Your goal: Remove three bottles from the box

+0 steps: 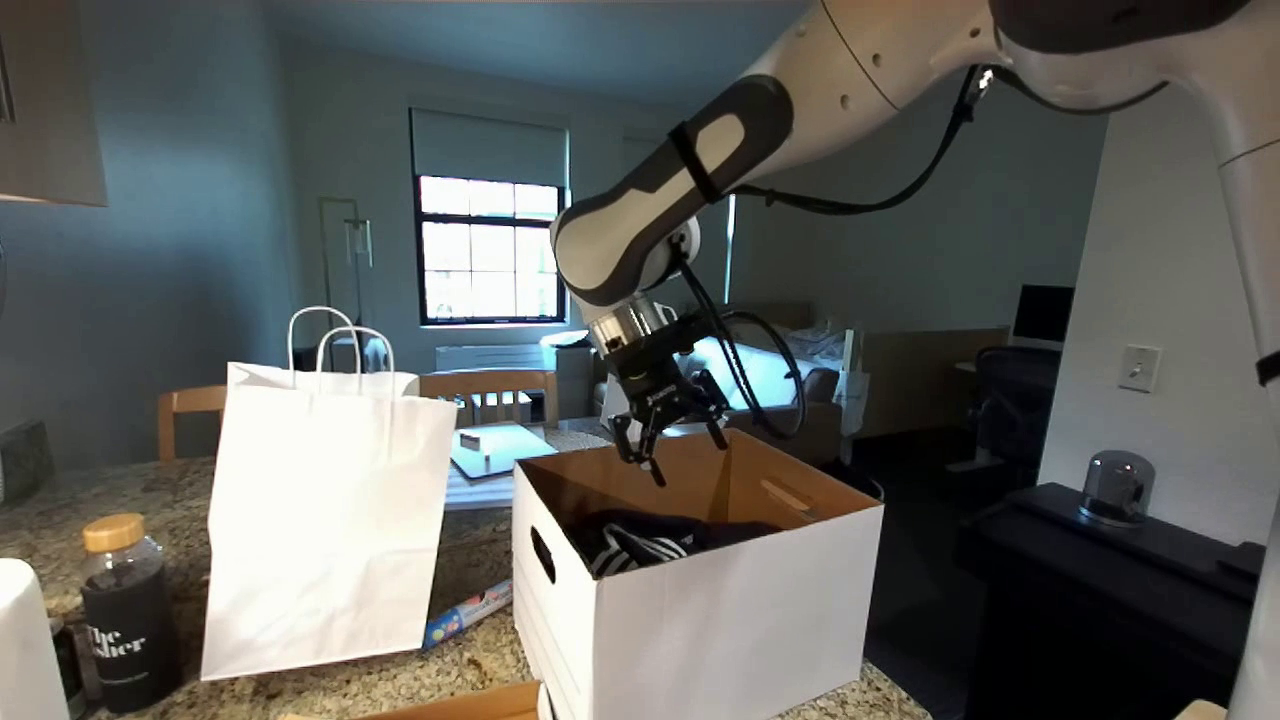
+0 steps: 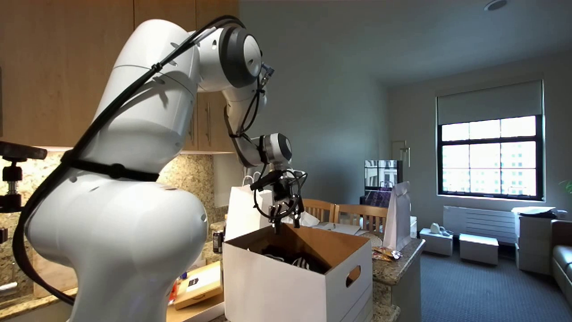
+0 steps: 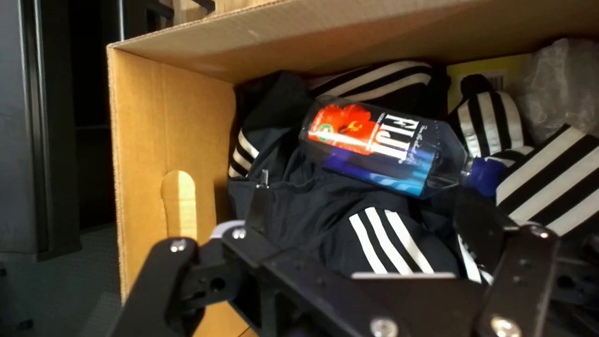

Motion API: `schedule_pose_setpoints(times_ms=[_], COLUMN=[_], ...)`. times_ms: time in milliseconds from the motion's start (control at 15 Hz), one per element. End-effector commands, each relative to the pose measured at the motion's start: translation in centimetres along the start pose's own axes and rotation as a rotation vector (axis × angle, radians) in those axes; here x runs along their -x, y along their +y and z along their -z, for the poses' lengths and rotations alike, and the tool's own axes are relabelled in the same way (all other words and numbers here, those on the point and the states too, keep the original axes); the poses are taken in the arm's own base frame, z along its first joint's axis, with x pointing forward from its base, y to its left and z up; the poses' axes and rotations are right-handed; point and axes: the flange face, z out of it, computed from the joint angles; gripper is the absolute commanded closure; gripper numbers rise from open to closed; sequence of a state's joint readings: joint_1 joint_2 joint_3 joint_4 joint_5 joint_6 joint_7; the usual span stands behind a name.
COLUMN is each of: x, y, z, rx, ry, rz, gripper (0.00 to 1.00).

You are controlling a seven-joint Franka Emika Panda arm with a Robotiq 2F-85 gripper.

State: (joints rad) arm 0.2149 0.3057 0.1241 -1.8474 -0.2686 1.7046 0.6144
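Observation:
The large white box (image 1: 735,630) stands on the counter with its top uncovered, seen in both exterior views. Inside it, in the wrist view, a clear bottle (image 3: 369,145) with a red and blue FIJI label and blue cap lies on its side on dark striped clothing (image 3: 299,210). Any other bottles are hidden or out of view. My gripper (image 1: 688,458) hangs over the box opening, pointing down, its fingers spread apart with nothing between them. From the wrist, the gripper (image 3: 367,196) sits above the clothing, the bottle lying just past its fingertips.
Clear crumpled plastic (image 3: 561,89) lies in the box corner; what it is I cannot tell. A white paper bag (image 1: 330,520) and a dark-sleeved drink bottle (image 1: 125,620) stand on the counter beside the box. A shallow cardboard tray (image 2: 201,308) lies near the robot's base.

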Motion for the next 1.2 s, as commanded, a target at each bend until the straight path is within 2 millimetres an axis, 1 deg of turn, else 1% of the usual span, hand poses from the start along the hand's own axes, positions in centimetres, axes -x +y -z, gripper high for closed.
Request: schedule_pose_setpoints(times_ms=[0,133,333,533,733,800,867,1133], x=[-0.3,-0.4,-0.9,-1.1,-1.4,-1.3,-1.8,-1.8], y=[-1.0,-1.6,-1.4,-1.6,-1.8,-1.6,-1.8,-1.8], z=[-1.6,-2.7,-3.9,-4.7,-5.3,-5.4,-5.0,-5.2], rx=[-0.08,-0.087,-0.038,-0.034,-0.073,-0.075,-0.056,-0.063], ry=[-0.08,-0.083,-0.084,-0.095,-0.097,-0.131,-0.105,-0.115], rz=[0.038,0.02,-0.018,-0.032,-0.016,-0.016,-0.009,-0.013], gripper=[0.0,0.0,0.0,0.0,0.0,0.0,0.0,0.0])
